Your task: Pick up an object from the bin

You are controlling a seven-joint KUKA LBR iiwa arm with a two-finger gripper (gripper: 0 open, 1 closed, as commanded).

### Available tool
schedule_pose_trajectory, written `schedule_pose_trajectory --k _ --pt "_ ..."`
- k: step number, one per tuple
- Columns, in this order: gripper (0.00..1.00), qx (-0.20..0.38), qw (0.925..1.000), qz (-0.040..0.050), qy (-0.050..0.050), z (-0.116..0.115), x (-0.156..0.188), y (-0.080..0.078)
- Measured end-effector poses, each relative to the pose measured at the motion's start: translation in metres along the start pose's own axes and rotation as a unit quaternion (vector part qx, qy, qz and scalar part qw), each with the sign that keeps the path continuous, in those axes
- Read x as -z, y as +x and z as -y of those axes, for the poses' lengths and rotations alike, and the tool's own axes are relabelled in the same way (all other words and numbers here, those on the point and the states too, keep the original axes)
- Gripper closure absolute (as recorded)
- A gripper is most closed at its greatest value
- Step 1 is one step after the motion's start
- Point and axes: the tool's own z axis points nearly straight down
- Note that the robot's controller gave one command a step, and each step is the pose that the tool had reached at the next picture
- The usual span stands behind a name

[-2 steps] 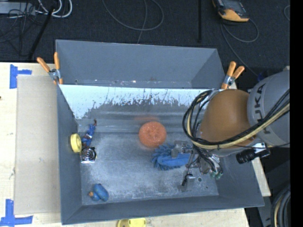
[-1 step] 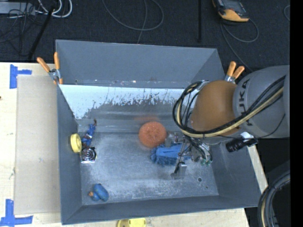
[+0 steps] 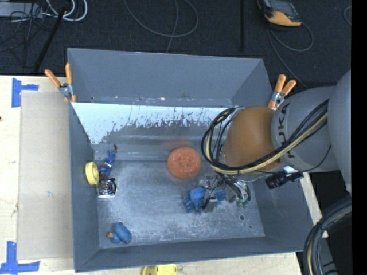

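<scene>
Blue lumpy toy (image 3: 198,199) lies just beside the end effector (image 3: 221,192).

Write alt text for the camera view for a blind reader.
A robot gripper is low in a grey bin, at a blue thing right of centre. An orange ball lies beside it; a yellow disc and a blue lump lie at the left.

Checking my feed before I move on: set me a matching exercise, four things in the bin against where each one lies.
Things:
1. orange fuzzy round ball
2. yellow round plastic piece
3. small blue rounded lump
4. blue crumpled item

Places:
A. right beside the tool
B. near-left corner
C. by the left wall of the grey metal bin
D. middle of the floor

Pairs: 1-D, 2-C, 3-B, 4-A.
</scene>
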Motion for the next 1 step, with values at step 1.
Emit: schedule_pose_trajectory --k 1 --pt "1.0 0.0 1.0 0.0 0.0 0.0 0.0 0.0"
